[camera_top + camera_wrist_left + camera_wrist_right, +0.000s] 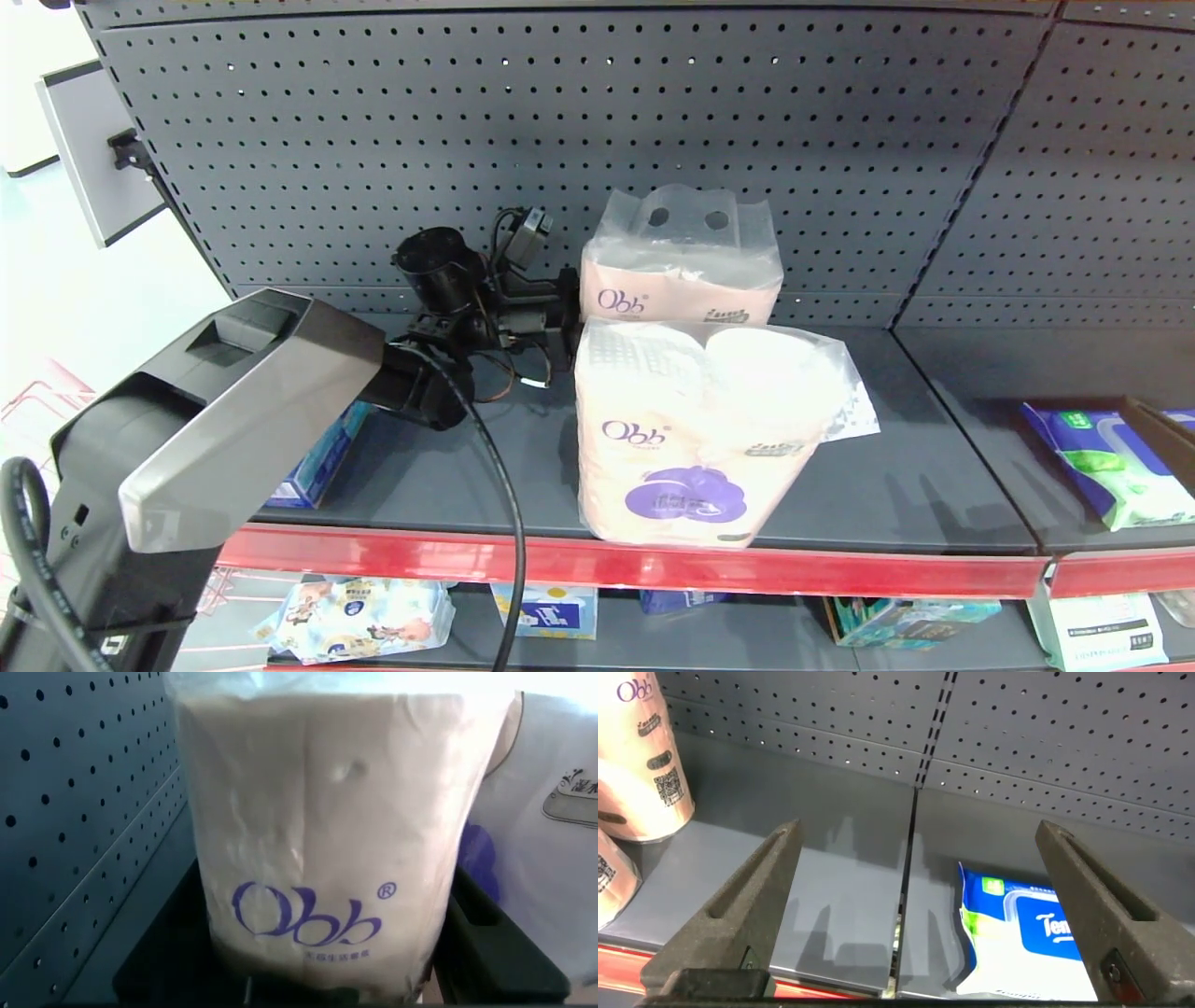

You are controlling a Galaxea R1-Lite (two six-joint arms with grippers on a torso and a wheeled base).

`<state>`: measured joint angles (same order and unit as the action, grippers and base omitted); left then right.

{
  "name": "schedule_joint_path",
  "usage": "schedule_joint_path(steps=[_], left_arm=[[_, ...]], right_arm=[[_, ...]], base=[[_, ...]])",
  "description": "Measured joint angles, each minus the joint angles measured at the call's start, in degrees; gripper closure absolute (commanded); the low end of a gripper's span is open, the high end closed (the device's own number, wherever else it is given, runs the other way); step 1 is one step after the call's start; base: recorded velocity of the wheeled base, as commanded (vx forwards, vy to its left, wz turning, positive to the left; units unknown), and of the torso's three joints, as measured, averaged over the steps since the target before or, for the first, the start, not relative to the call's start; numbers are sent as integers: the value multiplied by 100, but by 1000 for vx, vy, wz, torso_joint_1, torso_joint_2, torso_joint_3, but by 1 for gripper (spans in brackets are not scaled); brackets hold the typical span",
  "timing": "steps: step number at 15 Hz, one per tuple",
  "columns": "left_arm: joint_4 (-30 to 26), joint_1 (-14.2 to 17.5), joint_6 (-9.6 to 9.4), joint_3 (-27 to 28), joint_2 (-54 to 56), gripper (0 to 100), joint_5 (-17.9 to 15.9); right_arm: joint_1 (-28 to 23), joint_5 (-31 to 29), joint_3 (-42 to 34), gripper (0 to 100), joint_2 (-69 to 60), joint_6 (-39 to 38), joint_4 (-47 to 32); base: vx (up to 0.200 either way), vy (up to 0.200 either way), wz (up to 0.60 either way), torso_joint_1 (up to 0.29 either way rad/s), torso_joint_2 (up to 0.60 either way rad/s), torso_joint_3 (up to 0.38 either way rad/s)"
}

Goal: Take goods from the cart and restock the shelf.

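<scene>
Front pack: A large pink tissue pack in clear film, with a purple emblem (691,439), sits at the red lip of the grey metal shelf board (934,485). I place everything else from it.
Rear pack: A pale-pink tissue pack in clear wrap with a two-hole carry flap (680,271) stands upright on the board. It is directly behind the front pack and touching it.
Left gripper: My left gripper (566,322) is behind the front pack's left corner. Its fingers are opening at both sides of the rear pack's end.
Right gripper: My right gripper (915,831) hangs to the right of the front pack, fingers spread wide on nothing.
Handling: I judge the rear pack light, soft and squashy, its film slippery. A hold across the narrow end, low and off the loose flap, should serve.
Containers: Well right of the front pack, my right gripper's finger shows in front of a blue-and-green wipes pouch (1111,457). Left of the front pack lies a small blue box (317,467).
</scene>
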<state>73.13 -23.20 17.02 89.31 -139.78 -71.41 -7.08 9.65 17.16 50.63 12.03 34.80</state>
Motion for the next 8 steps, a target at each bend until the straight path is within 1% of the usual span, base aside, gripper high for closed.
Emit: schedule_joint_path(steps=[1,3,5,6,7,8], left_arm=[[2,0,2,0,0,0,2],[2,-6,5,0,0,0,9],[9,-6,55,-48,24,0,44],[9,-1,143,-63,52,0,57],[27,2,307,-87,98,0,68],[41,27,391,-141,171,0,72]], right_arm=[[0,0,0,0,0,-2,0],[-2,0,0,0,0,0,-2],[-2,-2,2,0,0,0,0],[-2,-6,4,0,0,-2,0],[-2,-9,4,0,0,-2,0],[-2,-11,2,0,-2,-2,0]], base=[[0,0,0,0,0,0],[0,0,0,0,0,0],[0,0,0,0,0,0],[0,0,0,0,0,0],[0,0,0,0,0,0],[0,0,0,0,0,0]])
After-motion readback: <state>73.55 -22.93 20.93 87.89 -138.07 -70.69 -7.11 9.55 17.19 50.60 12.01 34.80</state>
